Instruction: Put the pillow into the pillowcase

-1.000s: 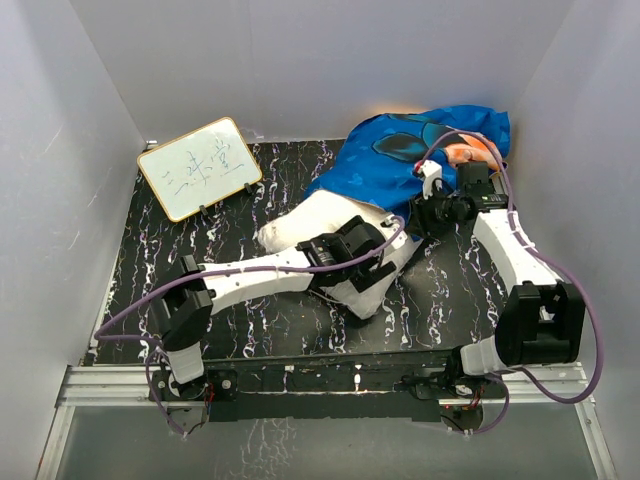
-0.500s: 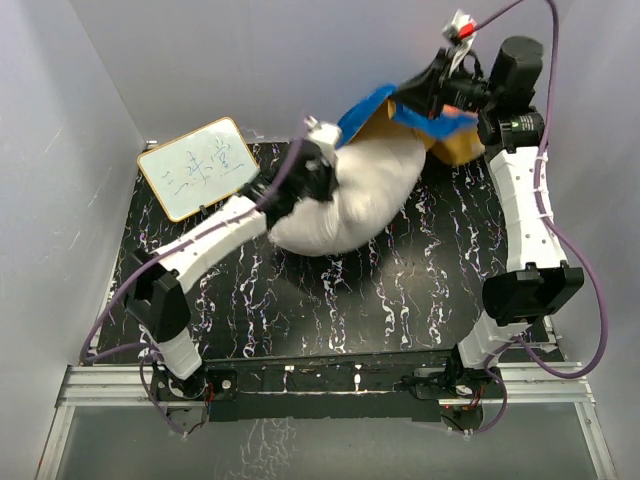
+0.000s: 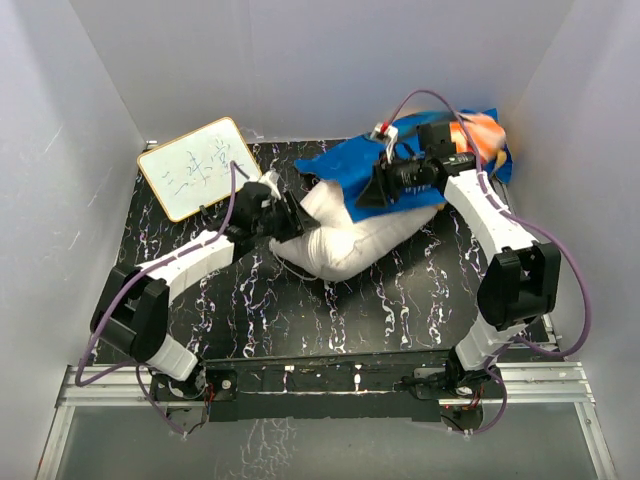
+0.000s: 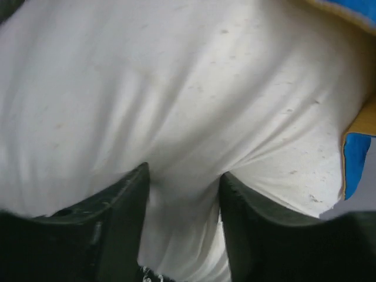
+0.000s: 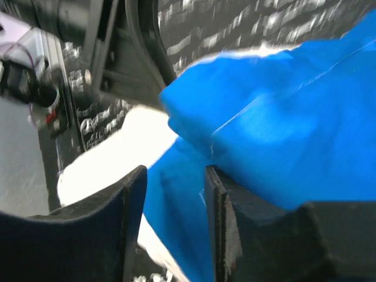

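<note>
plump white pillow (image 3: 350, 245) lies diagonally, its far end covered by the rumpled blue-and-orange pillowcase (image 3: 345, 165).

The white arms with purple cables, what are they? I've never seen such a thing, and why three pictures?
They are two robot arms bolted at the near edge of a black marbled table, each ending in two-finger jaws. The wide picture comes from a fixed camera above and behind them. The other two come from small cameras on the wrists, so the dark shapes at the bottom of those are each arm's own fingers. On the table lie a plump white pillow, a blue pillowcase with an orange side, and a whiteboard with writing at the back left. The left arm pinches a fold of the pillow in its jaws; the right arm grips the blue cloth. The pillow's far end meets the pillowcase.
</note>
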Controlling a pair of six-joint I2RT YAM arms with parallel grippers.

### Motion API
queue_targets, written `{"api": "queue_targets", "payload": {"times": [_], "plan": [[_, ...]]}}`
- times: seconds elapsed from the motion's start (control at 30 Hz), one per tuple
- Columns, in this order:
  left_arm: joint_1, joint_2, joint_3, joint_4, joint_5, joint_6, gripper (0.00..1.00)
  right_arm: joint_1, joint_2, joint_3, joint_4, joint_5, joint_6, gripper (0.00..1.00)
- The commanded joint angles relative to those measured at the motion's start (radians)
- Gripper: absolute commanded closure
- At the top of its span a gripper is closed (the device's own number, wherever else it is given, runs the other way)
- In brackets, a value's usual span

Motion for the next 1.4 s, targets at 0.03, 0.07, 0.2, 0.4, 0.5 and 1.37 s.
{"api": "queue_targets", "payload": {"times": [0.03, 0.07, 0.2, 0.4, 0.5, 1.37], "plan": [[0.062, -0.169, -0.121, -0.048, -0.052, -0.107, 0.36, -0.016, -0.097, -0.013, -0.241, -0.030, -0.233, 0.32], [0.068, -0.205, -0.115, -0.084, -0.085, -0.082, 0.32, -0.032, -0.117, 0.000, -0.248, -0.074, -0.241, 0.23], [0.072, -0.303, 0.009, -0.204, -0.135, 0.190, 0.25, -0.241, -0.163, 0.041, -0.285, -0.266, -0.254, 0.12], [-0.173, -0.348, 0.144, -0.226, -0.092, 0.648, 0.22, -0.532, -0.205, -0.123, -0.153, -0.288, -0.139, 0.12], [-0.441, -0.252, 0.202, -0.325, -0.242, 0.878, 0.17, -0.586, -0.227, -0.221, -0.084, -0.200, -0.088, 0.12], [-0.481, 0.139, 0.492, -0.411, -0.618, 0.775, 1.00, -0.610, -0.269, -0.198, -0.406, -0.161, -0.480, 0.12]]}}
